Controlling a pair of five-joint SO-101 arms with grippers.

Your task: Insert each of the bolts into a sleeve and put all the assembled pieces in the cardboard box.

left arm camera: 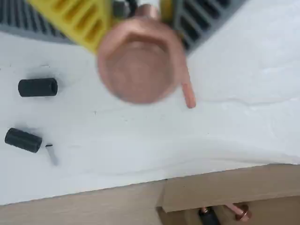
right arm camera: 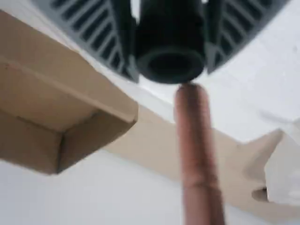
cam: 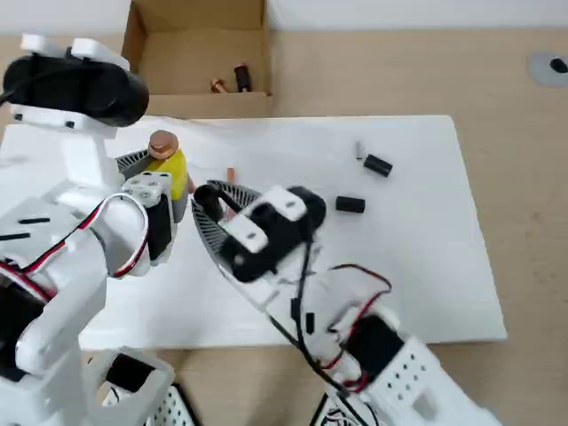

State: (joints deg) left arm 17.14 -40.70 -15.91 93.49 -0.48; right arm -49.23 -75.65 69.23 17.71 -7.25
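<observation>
Wooden desk [cam: 515,133] with a white sheet [cam: 426,266] spread over its middle. At left-centre of the high view, the left jaws are closed on a copper bolt [cam: 163,142], gripping it just below its round head. One jaw is yellow, the other grey. Just right of them, the right jaws are clamped around a black sleeve [cam: 208,201].

From the high view, bolt and sleeve sit close together. The right wrist view gives the alignment. The bolt's shank [right arm camera: 197,150] points straight at the sleeve's open end [right arm camera: 171,61], with its tip right at the rim. Whether it has gone in cannot be told. The left wrist view looks onto the bolt's head [left arm camera: 138,65], with another bolt's shank showing past it.

Three bolts can be counted: the held one, a second bolt [cam: 217,86] inside the cardboard box [cam: 135,40] at the upper left of the high view, and a third lying on the sheet by the jaws. Four sleeves can be counted:
- The held one.
- A boxed sleeve [cam: 240,76] just beside the second bolt; whether the two are joined cannot be told.
- Two loose sleeves right of centre on the sheet, an upper one [cam: 377,165] and a lower one [cam: 350,204].

A small grey pin [cam: 359,151] lies just beside the upper loose sleeve.
</observation>
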